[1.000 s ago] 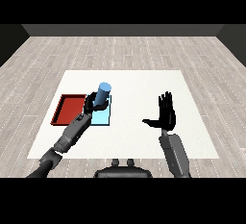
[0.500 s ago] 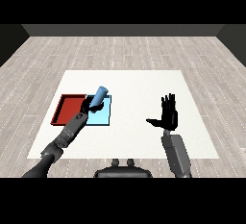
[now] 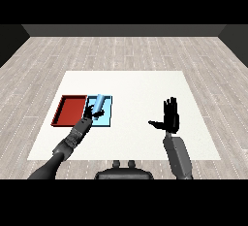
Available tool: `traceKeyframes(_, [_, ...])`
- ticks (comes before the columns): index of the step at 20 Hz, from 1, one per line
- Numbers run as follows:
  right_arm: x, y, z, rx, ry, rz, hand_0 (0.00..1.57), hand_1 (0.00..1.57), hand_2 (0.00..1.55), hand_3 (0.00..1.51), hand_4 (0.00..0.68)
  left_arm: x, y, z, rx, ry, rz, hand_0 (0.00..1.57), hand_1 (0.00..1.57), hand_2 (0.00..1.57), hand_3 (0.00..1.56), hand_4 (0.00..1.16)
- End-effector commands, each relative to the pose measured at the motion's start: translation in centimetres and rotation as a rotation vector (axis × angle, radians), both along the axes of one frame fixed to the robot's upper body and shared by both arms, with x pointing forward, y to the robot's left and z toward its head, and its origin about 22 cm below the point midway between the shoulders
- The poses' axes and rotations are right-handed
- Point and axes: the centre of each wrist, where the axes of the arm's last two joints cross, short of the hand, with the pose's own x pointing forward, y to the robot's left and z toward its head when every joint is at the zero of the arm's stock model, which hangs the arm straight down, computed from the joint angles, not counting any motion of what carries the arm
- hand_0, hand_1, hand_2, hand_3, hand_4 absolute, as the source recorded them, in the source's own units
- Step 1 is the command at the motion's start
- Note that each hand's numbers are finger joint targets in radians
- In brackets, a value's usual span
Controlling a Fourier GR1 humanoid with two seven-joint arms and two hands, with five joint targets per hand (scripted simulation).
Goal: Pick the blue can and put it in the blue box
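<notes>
The blue can [image 3: 99, 102] lies tilted over the light blue tray [image 3: 107, 118], its top end leaning toward the tray's far side. My left hand [image 3: 90, 117] is at the can's lower end, fingers curled round it, low over the tray. The red tray [image 3: 69, 110] lies just left of the blue one. Over the right part of the table my right hand [image 3: 169, 117] is raised with fingers straight and thumb out to the left, holding nothing.
The two trays sit side by side on the left part of the white table [image 3: 131, 89]. My left forearm [image 3: 68, 142] comes in over the table's front left edge.
My left hand has lowered the can from upright above the blue tray to tilted and low inside it. The right hand has drifted slightly toward the front.
</notes>
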Motion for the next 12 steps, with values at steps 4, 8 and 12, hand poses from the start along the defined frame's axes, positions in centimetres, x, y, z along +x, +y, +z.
traceKeyframes(4, [0.9, 0.1, -1.2, 0.000, 0.004, -0.012, 0.00, 0.00, 0.00, 0.00, 0.000, -0.3, 1.2, -0.4, -0.040, 0.101, 0.001, 0.00, 0.00, 0.00, 0.00, 0.00])
traceKeyframes(8, [0.5, 0.8, 0.5, 0.006, -0.026, -0.012, 0.00, 0.00, 0.00, 0.00, 0.000, -0.1, 2.2, -0.1, -0.001, 0.085, 0.003, 0.00, 0.00, 0.00, 0.00, 0.00])
traceKeyframes(12, [0.0, -0.2, -0.2, 0.010, -0.004, 0.025, 0.00, 0.00, 0.00, 0.00, 0.000, -0.2, 3.4, 0.0, 0.043, 0.026, 0.005, 0.00, 0.00, 0.00, 0.00, 0.00])
